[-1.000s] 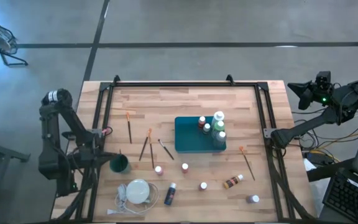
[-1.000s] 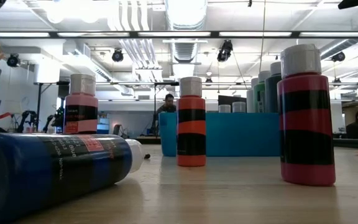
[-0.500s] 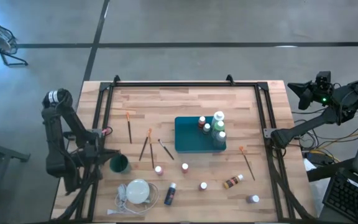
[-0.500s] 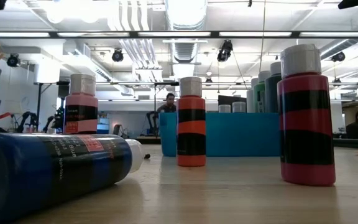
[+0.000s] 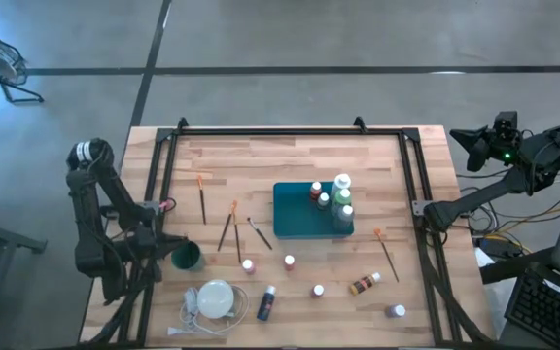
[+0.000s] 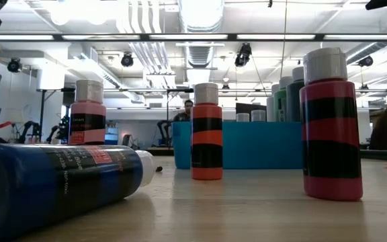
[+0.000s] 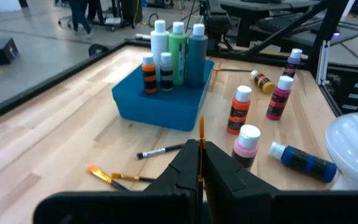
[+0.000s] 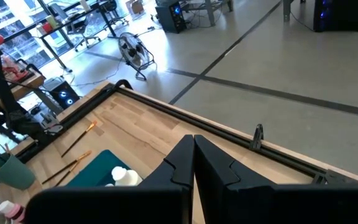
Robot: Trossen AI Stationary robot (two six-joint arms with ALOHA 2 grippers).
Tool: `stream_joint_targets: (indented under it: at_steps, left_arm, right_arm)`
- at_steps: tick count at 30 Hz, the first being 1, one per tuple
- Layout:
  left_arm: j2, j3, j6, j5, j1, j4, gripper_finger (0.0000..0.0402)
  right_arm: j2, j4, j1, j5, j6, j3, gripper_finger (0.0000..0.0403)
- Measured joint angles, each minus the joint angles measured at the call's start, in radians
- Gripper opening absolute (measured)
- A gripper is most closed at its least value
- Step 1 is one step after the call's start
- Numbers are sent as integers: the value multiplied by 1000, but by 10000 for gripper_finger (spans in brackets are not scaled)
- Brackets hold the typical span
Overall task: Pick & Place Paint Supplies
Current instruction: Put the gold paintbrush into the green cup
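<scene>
Orange-handled brush (image 7: 200, 146) pinched upright in your left gripper (image 7: 200, 180), jaws shut on it.
Left gripper sits just beside the green cup (image 5: 186, 257) at the table's (image 5: 290, 156) 8 o'clock. Teal tray (image 5: 292, 222) at centre holds five bottles (image 5: 341, 185); more bottles (image 5: 288, 262) and brushes (image 5: 202, 197) lie scattered from 4 to 9 o'clock. Your right gripper (image 8: 193, 163) waits off the table at 2 o'clock, jaws closed, empty.

Eleven bottles (image 5: 289, 262) (two lying), five loose brushes (image 5: 202, 199)
</scene>
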Motion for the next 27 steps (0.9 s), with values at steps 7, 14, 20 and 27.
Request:
stream_joint_targets:
  at_steps: [7,14,20,27]
  left_arm:
    - [0,-16,23,24,-2,61,10]
    - [0,-73,72,34,-2,212,9]
    - [0,-80,101,35,-3,245,9]
    - [0,-80,118,84,-3,247,9]
  right_arm:
    - [0,0,0,0,0,0,8]
    - [0,0,0,0,0,0,9]
    - [0,0,0,0,0,0,9]
    - [0,0,0,0,0,0,8]
